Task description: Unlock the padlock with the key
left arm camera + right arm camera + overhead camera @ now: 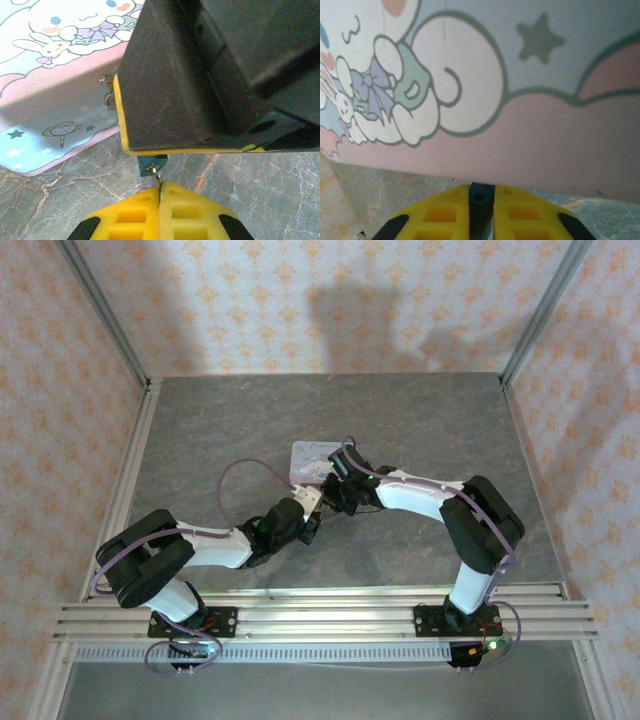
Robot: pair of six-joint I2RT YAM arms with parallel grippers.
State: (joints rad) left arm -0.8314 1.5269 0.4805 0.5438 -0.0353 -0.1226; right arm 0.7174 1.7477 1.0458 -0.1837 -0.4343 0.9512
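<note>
The padlock (480,199) is a tiny bluish-black block pinched between the yellow pads of my right gripper (481,192), which is shut on it. From the left wrist view its lower end (151,163) pokes out below the right gripper's dark finger (170,90), just above the table. My left gripper (161,189) is shut on a thin metal key (158,178), whose tip sits in the padlock's keyhole. In the top view the two grippers meet at the table's middle, left (308,503) and right (335,490). The padlock's shackle is hidden.
A pale blue and pink cartoon-printed tin (312,458) lies flat just behind the grippers; its printed lid (55,65) and small metal hasp (106,95) are close to the padlock. Grey marbled tabletop (260,190) spreads around, with patterned walls on three sides.
</note>
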